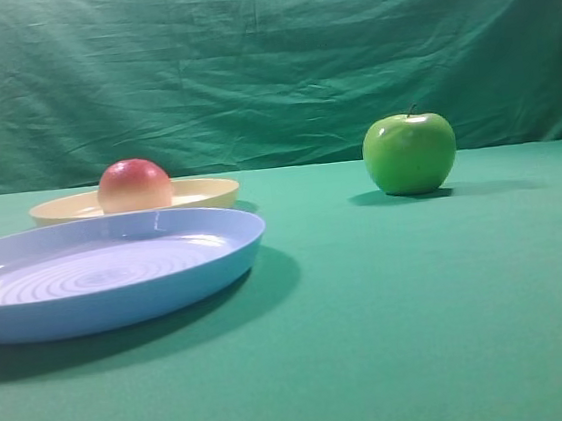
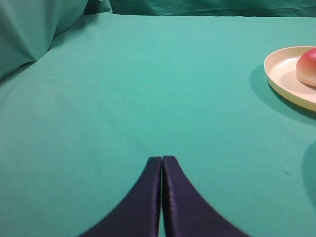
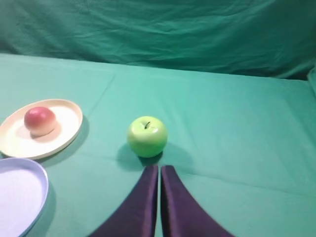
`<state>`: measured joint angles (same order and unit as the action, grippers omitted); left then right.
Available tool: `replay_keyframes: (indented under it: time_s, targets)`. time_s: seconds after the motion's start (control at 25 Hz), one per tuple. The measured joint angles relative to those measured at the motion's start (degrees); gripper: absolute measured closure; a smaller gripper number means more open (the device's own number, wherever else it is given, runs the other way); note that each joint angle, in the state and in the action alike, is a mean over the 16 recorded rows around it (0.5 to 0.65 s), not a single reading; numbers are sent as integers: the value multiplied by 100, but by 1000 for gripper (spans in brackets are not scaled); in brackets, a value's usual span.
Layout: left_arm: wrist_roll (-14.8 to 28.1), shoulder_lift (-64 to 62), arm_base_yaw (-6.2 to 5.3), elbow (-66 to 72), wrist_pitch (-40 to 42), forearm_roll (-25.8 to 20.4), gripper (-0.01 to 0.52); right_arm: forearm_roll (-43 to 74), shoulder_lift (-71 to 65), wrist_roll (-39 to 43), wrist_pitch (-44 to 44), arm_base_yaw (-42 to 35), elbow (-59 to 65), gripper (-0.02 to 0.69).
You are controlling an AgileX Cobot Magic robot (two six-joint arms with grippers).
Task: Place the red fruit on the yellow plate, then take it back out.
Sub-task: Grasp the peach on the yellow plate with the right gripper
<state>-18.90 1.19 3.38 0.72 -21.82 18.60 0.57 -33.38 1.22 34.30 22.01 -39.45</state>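
Observation:
The red fruit (image 1: 134, 185) rests on the yellow plate (image 1: 204, 192) at the back left; the right wrist view shows the red fruit (image 3: 40, 120) near the middle of the yellow plate (image 3: 65, 133). In the left wrist view the red fruit (image 2: 308, 67) and the yellow plate (image 2: 281, 74) sit at the right edge. My left gripper (image 2: 162, 159) is shut and empty over bare cloth, well left of the plate. My right gripper (image 3: 159, 168) is shut and empty, just in front of the green apple. Neither gripper shows in the exterior view.
A glossy green apple (image 1: 410, 153) stands at the centre right, seen as the green apple (image 3: 147, 136) close ahead of my right fingertips. A larger light blue plate (image 1: 116, 268) lies in front of the yellow one. Green cloth covers the table and the backdrop.

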Motion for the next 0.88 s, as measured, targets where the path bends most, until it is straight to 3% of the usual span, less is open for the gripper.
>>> replay_keyframes:
  time_s: [0.36,0.88]
  targets:
    - [-5,0,0,0,0,0,514,-464,-1643,-389,-3,720,-681,665]
    - [-11,0,0,0,0,0,514,-1222,-3692,-1357,-1088,995,-1404,665]
